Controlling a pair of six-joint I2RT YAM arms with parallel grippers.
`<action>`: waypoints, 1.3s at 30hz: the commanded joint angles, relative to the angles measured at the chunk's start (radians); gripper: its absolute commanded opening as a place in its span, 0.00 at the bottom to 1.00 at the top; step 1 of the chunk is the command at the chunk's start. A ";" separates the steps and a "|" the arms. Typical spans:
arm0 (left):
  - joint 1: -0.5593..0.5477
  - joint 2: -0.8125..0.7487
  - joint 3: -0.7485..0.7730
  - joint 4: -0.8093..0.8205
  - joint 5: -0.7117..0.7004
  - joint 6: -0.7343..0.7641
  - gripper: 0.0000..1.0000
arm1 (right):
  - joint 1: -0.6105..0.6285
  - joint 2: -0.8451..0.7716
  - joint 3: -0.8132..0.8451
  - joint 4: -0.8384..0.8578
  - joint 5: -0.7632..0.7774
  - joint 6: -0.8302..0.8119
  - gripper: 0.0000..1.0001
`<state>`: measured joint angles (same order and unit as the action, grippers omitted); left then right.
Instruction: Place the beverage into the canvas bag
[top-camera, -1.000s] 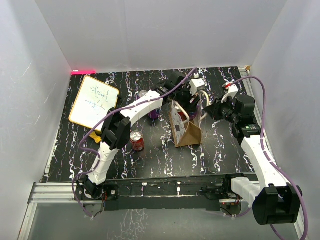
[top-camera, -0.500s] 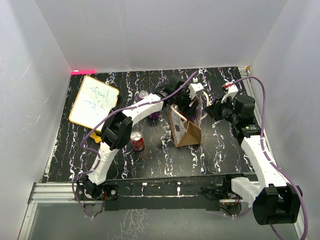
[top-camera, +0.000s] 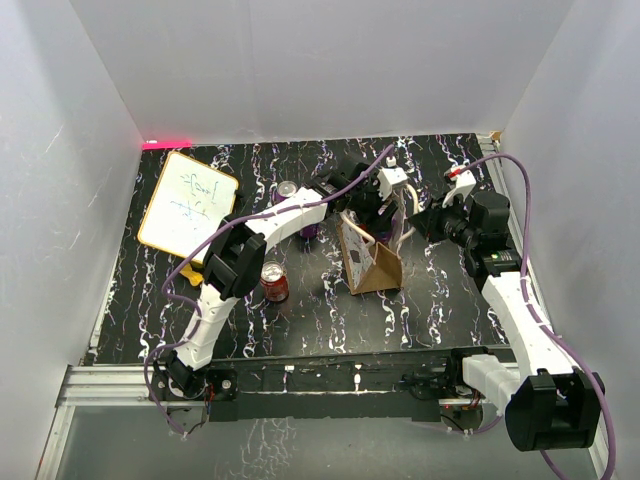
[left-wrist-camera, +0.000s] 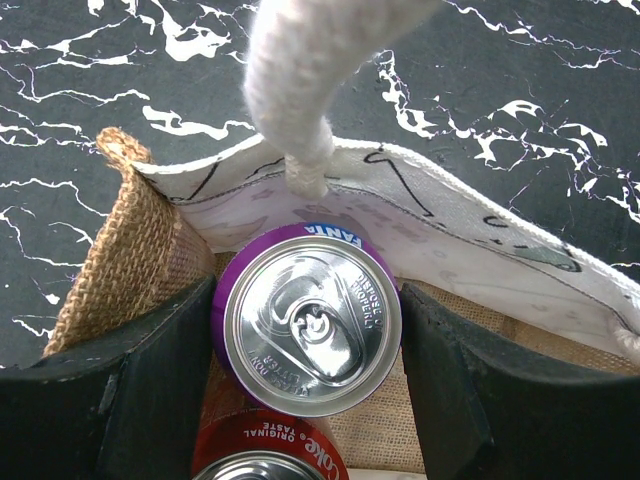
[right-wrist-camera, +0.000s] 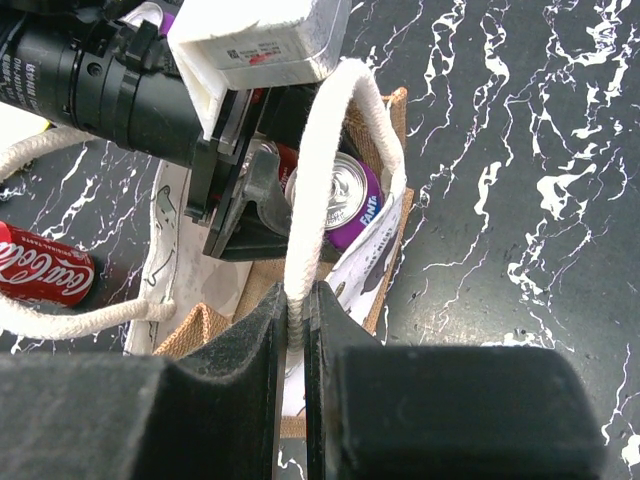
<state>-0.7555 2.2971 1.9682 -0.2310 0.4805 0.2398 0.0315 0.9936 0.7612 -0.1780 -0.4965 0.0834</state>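
The canvas bag (top-camera: 372, 268) stands mid-table, tan burlap with a pale printed panel (left-wrist-camera: 470, 235). My left gripper (top-camera: 372, 207) reaches down into its open top. Its two fingers sit against the sides of an upright purple Fanta can (left-wrist-camera: 312, 320), which is inside the bag. A red Coke can (left-wrist-camera: 265, 458) stands in the bag right beside it. My right gripper (right-wrist-camera: 297, 300) is shut on one cream handle (right-wrist-camera: 318, 160) and holds it up, at the bag's right side (top-camera: 418, 222). The other handle (right-wrist-camera: 70, 322) hangs slack.
Another red Coke can (top-camera: 273, 282) is on the table left of the bag. A purple can (top-camera: 308, 228) and a silver-topped can (top-camera: 287, 189) sit under the left arm. A whiteboard (top-camera: 187, 205) lies at the far left. White walls enclose the black marbled table (top-camera: 440, 290).
My left gripper has moved slightly down over the bag's mouth with the purple can. The right gripper has kept the handle and barely moved.
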 joint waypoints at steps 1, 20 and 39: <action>0.001 0.003 0.007 -0.021 0.018 0.026 0.38 | -0.004 -0.023 -0.007 0.034 -0.007 -0.011 0.08; 0.001 -0.034 0.043 -0.098 0.010 0.042 0.78 | -0.008 -0.023 0.024 0.029 -0.060 -0.016 0.08; 0.001 -0.060 0.029 -0.089 -0.007 0.038 0.53 | -0.008 -0.024 0.050 0.018 -0.091 -0.022 0.08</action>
<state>-0.7605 2.2959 1.9881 -0.2913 0.4862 0.2699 0.0238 0.9878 0.7574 -0.1783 -0.5648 0.0772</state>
